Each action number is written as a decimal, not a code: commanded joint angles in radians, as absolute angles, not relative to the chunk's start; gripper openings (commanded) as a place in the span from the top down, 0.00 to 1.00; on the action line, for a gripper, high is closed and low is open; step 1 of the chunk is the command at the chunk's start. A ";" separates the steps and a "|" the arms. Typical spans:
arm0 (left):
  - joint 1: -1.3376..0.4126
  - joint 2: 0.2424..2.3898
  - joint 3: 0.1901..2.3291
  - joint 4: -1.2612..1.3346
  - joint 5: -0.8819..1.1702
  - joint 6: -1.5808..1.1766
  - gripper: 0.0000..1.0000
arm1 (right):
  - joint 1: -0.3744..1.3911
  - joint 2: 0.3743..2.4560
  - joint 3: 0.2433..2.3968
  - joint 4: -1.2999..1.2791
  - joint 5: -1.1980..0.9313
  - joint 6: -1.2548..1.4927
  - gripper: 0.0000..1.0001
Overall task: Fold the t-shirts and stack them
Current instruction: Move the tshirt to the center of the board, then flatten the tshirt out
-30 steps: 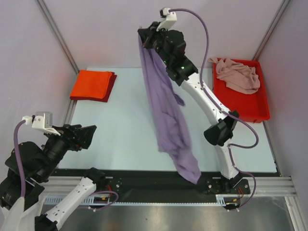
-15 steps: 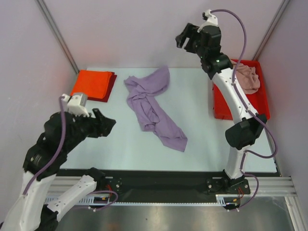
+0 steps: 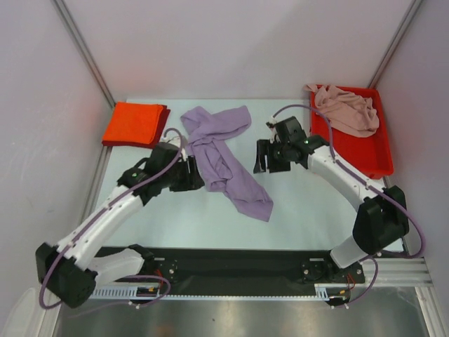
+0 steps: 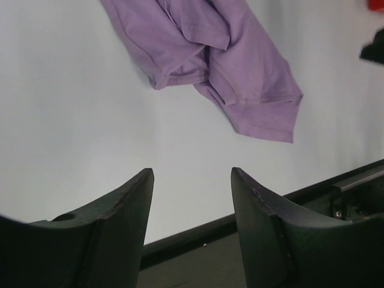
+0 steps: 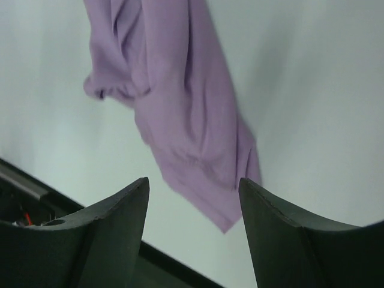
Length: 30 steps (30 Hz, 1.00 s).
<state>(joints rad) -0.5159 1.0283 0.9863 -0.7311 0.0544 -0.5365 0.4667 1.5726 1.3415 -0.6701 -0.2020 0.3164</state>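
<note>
Pale lilac walls [image 3: 210, 42], white table [image 3: 302, 203] (metal corner posts [image 3: 84, 53])

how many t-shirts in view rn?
4. The lavender t-shirt lies crumpled mid-table. The orange-red t-shirt is folded at the far-left corner, atop a dark red t-shirt showing only an edge. The pale pink t-shirt is bunched in the red tray. More could hide underneath.

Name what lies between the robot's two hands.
The crumpled lavender t-shirt lies between the left hand and right hand, seen in the top view.
</note>
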 commanded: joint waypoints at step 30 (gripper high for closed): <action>-0.529 1.661 1.097 -0.388 -0.012 -0.448 0.57 | 0.747 1.913 1.437 -0.706 -0.058 0.383 0.31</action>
